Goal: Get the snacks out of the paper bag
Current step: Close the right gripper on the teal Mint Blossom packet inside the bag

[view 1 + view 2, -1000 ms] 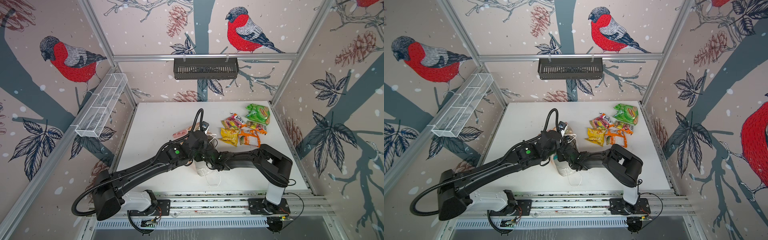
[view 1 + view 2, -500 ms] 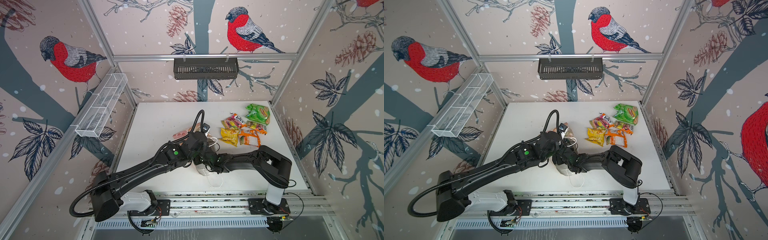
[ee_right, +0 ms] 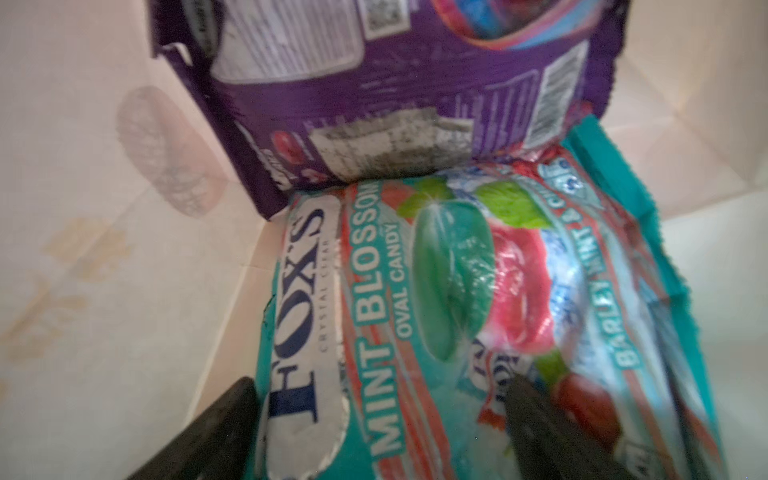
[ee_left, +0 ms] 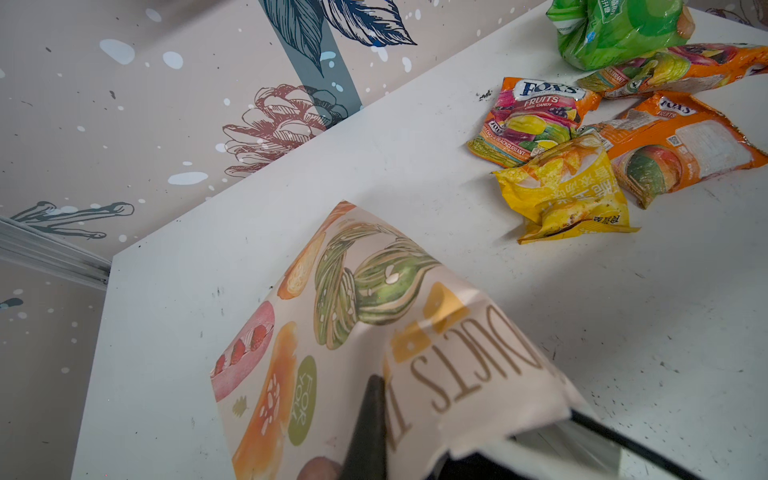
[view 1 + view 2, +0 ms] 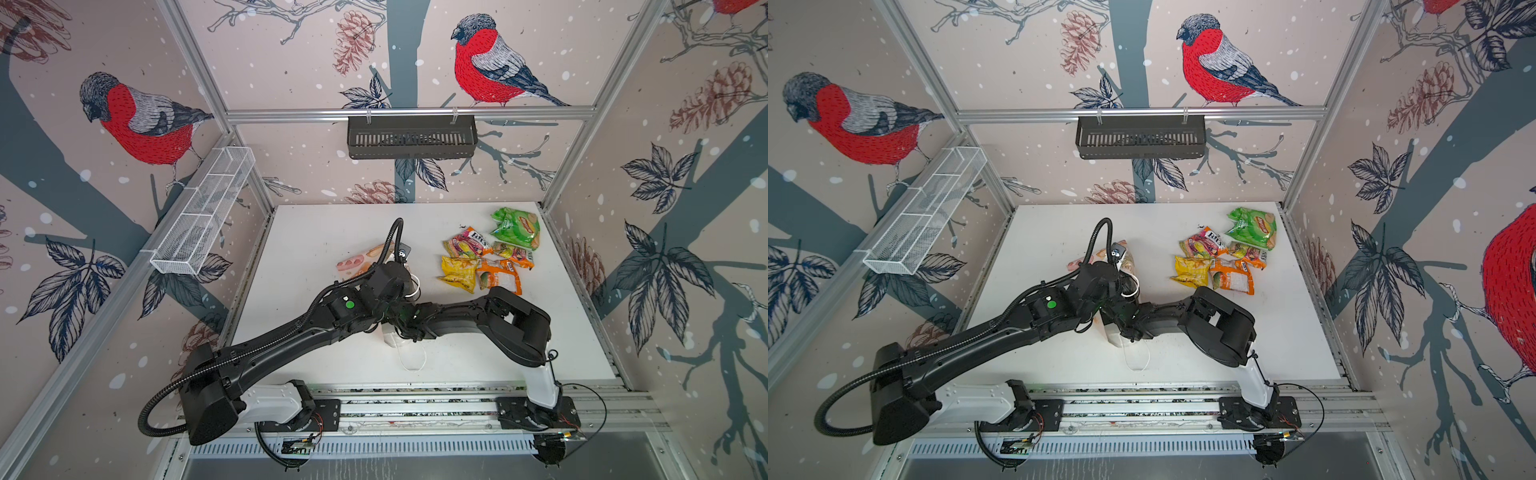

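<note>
Clamping the rim of the paper bag [image 4: 374, 311], the left gripper [image 4: 473, 407] is pressing its fingers [image 4: 368, 424] closed on the paper at the bag's mouth. In both top views the bag is sitting near the middle of the counter [image 5: 316, 232], apparently tipped over, though the two arms crossing above it are hiding most of it. The right gripper [image 3: 380, 386] is reaching inside the bag, its fingers [image 3: 208, 432] standing wide apart, one beside the teal packet [image 3: 415, 291] and one over its face. The view is blurred, but they are seemingly not pinching it. Deeper in the bag than the teal packet, and touching it, the purple packet [image 3: 374, 104] is leaning against the cream inner wall. Outside the bag, well apart to its right in a top view, five snacks are lying clustered on the counter. The yellow packet [image 5: 457, 276] is nearest the bag, and the orange packet [image 5: 500, 276] is touching it on the far side. The multicoloured packet [image 5: 467, 245] is just behind the yellow one, a smaller orange-edged packet [image 5: 513, 251] is lying next to it, and the green packet [image 5: 515, 227] is farthest from the bag. One white cord handle [image 5: 411, 357] is trailing from the bag's mouth onto the counter.
</note>
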